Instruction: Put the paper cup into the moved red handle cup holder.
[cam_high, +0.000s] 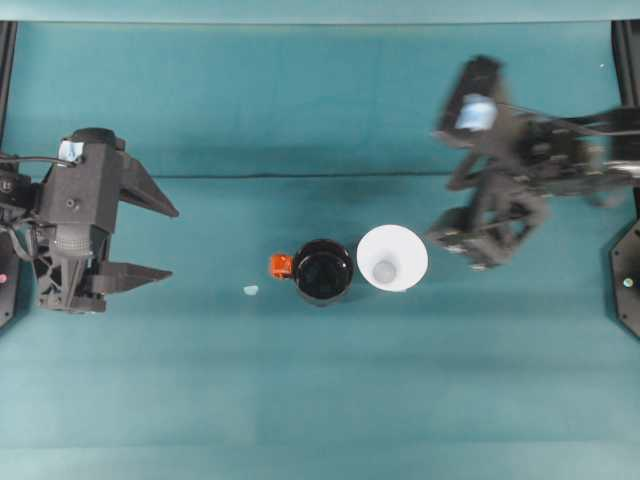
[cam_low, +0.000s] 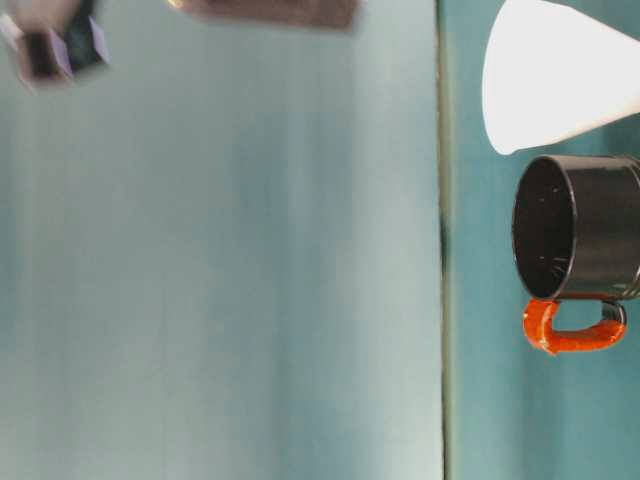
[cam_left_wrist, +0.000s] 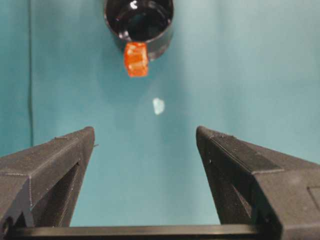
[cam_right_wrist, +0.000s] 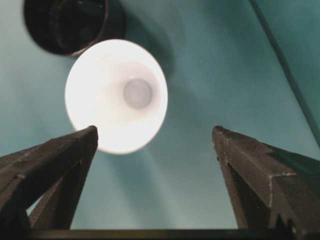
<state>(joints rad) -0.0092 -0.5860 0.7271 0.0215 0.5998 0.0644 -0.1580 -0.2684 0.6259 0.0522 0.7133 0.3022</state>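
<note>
The white paper cup (cam_high: 392, 258) stands just beside the black red handle cup holder (cam_high: 322, 271) mid-table. A tiny pale scrap (cam_high: 250, 290) lies near the handle. Both grippers, left (cam_high: 162, 240) and right (cam_high: 452, 212), gape wide over the teal table (cam_high: 320, 400).

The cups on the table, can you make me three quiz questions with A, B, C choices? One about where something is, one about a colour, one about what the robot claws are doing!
1. Where does the paper cup stand?
A. Inside the red handle cup holder
B. Beside the holder, on the side away from its handle
C. In a claw

2. What colour is the holder's handle?
A. Orange-red
B. Yellow
C. White

3. How are the left gripper and right gripper?
A. Both open, empty
B. Both shut
C. One holds the cup

Answers:
1. B: the overhead view shows the cup next to the holder.
2. A: the tab looks orange-red.
3. A: both wrist views show spread fingers with nothing between.
</note>
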